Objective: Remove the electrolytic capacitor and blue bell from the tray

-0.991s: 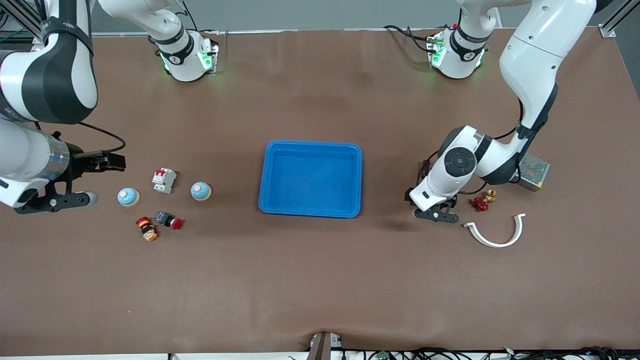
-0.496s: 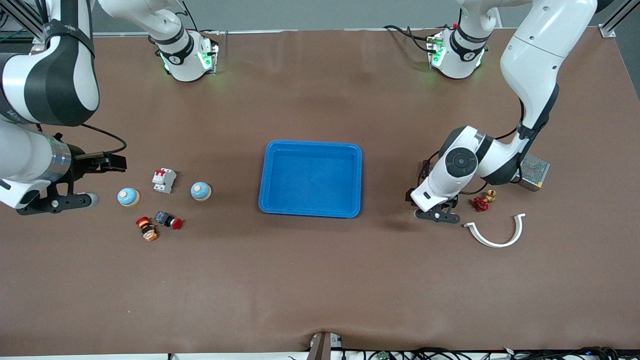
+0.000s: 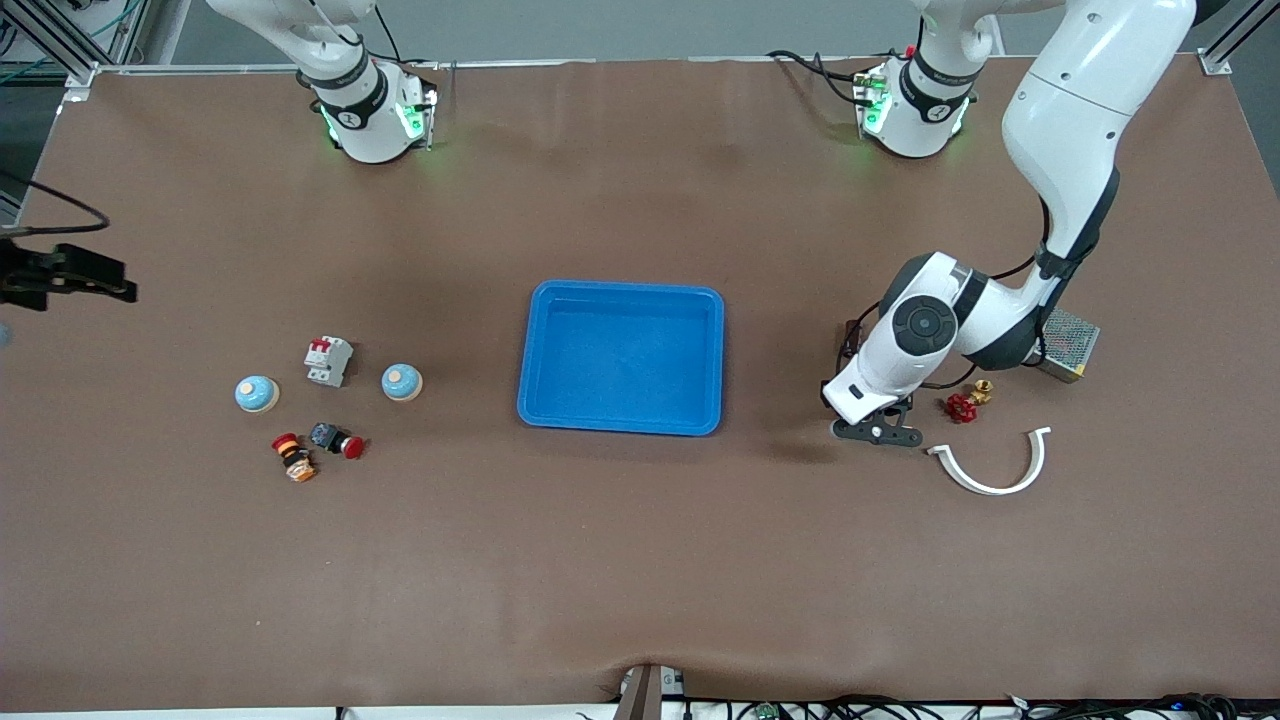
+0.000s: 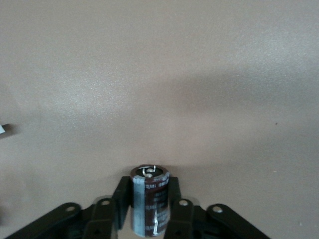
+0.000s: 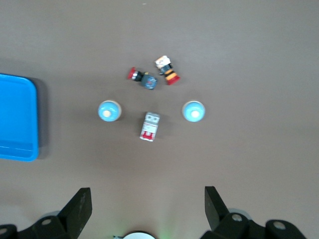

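The right arm, which a second ago loomed large over the tabletop's edge at its own end, has swung up and away; only a black piece of it (image 3: pixel 65 275) shows at that edge now. The left gripper (image 3: pixel 878 432) has dropped slightly and closed.

In the left wrist view the left gripper's (image 4: pixel 150 204) jaws clamp a capacitor (image 4: pixel 149 199), a dark upright cylinder with a pale stripe and metal terminals on top, low over bare brown tabletop (image 3: pixel 640 580). In the front view this gripper is down at the tabletop between the blue tray (image 3: pixel 622 357) and a white curved clip (image 3: pixel 992 463); the capacitor itself is hidden there.

The tray sits mid-table and holds nothing.

The right gripper (image 5: pixel 148 209) hangs high with its jaws spread wide and empty, looking down on the cluster toward the right arm's end. There, two blue bells (image 3: pixel 257 393) (image 3: pixel 402 381) stand apart with a white breaker (image 3: pixel 328 360) between them, slightly farther from the front camera. Nearer the front edge lie a black switch with a red knob (image 3: pixel 336 440) and an orange-and-red button (image 3: pixel 293 457), just beside each other.

Toward the left arm's end, a red valve (image 3: pixel 963 404) with a brass fitting lies beside the left gripper, and a metal mesh box (image 3: pixel 1068 343) shows partly under the left arm.
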